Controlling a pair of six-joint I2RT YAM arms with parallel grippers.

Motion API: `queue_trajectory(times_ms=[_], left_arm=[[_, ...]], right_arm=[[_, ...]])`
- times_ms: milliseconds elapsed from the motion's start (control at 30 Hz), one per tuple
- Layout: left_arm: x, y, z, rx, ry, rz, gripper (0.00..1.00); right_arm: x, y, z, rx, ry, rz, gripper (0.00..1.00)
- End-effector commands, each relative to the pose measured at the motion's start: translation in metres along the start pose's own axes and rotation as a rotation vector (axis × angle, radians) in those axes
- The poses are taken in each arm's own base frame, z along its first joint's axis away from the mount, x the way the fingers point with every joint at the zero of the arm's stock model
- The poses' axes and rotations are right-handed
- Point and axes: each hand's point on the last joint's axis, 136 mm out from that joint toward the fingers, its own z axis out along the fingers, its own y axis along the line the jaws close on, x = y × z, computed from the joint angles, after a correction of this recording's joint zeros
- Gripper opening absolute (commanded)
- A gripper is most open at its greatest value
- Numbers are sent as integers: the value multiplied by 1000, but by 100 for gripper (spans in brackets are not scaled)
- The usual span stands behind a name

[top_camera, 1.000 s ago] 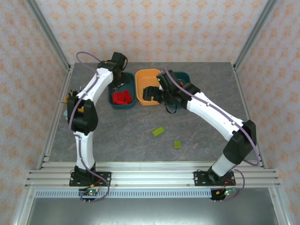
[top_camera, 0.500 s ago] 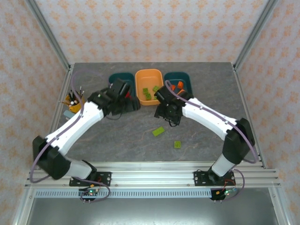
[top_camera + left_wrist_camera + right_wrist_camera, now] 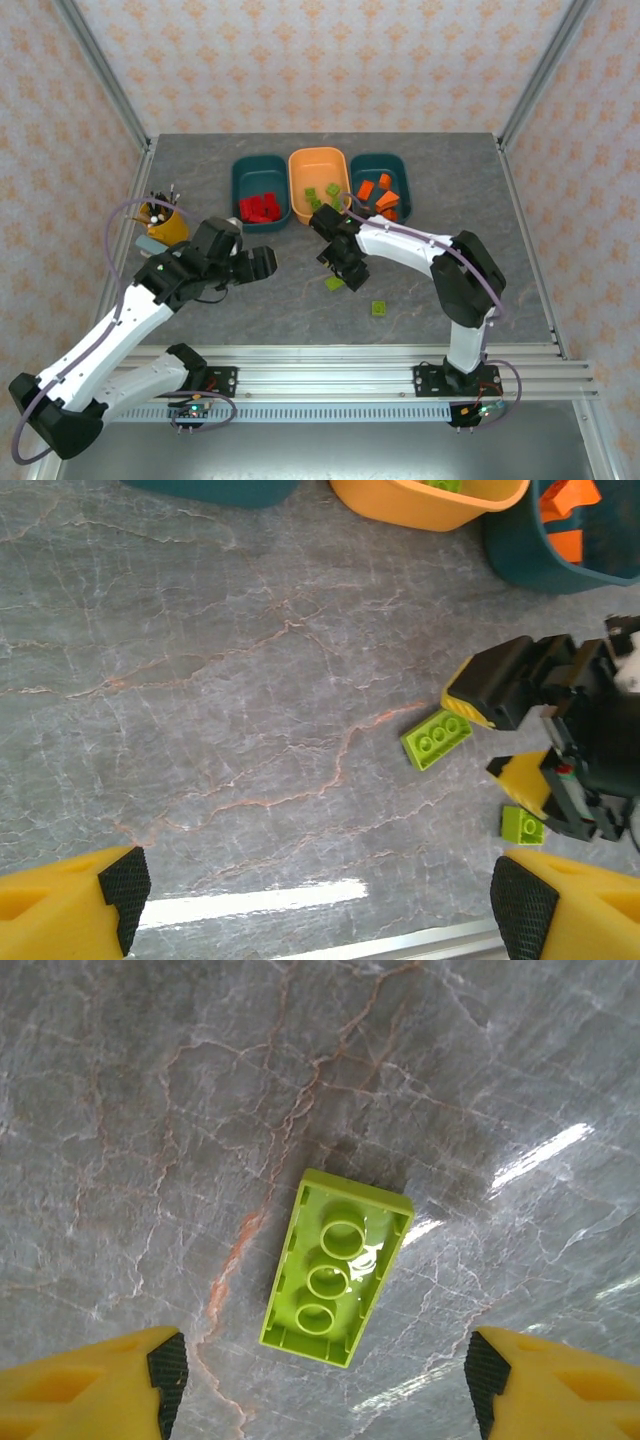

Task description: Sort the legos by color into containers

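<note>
An oblong lime lego [image 3: 336, 283] [image 3: 436, 738] [image 3: 337, 1267] lies upside down on the grey table. My right gripper [image 3: 339, 267] [image 3: 325, 1380] hovers open just above it, one finger to each side, neither touching. A small square lime lego [image 3: 379, 308] [image 3: 523, 825] lies nearer the front. At the back stand a teal tub [image 3: 240, 190] with red legos, an orange tub [image 3: 300, 190] with green legos, and a teal tub [image 3: 400, 165] with orange legos. My left gripper [image 3: 262, 263] [image 3: 322, 895] is open over bare table, left of the oblong lego, holding nothing.
A yellow cup of pens [image 3: 165, 222] stands at the table's left edge, behind my left arm. The aluminium rail [image 3: 320, 365] runs along the front edge. In the left wrist view the right gripper's fingers [image 3: 495, 685] stand just right of the oblong lego.
My left arm has swung back from the red tub to the near left of the table. My right gripper has come down from the orange tub to over the oblong lime lego.
</note>
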Motion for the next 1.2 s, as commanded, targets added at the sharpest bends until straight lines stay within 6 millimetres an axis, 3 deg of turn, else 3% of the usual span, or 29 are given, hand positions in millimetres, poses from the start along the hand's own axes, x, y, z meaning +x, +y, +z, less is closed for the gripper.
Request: queue_trajectory(times_ms=[0,400,500,733,900,1067,1167], left_arm=[[7,-2,-7,38,7,20,91],[3,-8,-24,71,-14,17,91],[2,-10,-24,73,-13,14,91],[-1,-13,-25,83,-23,8,90],[-2,-15,-23,87,-24,1,90],[-20,-26,-23,79,-51,-31,90],[-38,-36,-17,53,-67,-57,91]], right_arm=[[2,-1,16,5,12,108,73],[4,-2,48,23,53,129,53],[3,-5,52,36,54,124,43],[0,-10,57,38,41,106,31],[-13,-3,30,22,-37,21,31],[-39,17,-32,-46,-203,-142,31],[-55,38,-59,-94,-282,-250,31]])
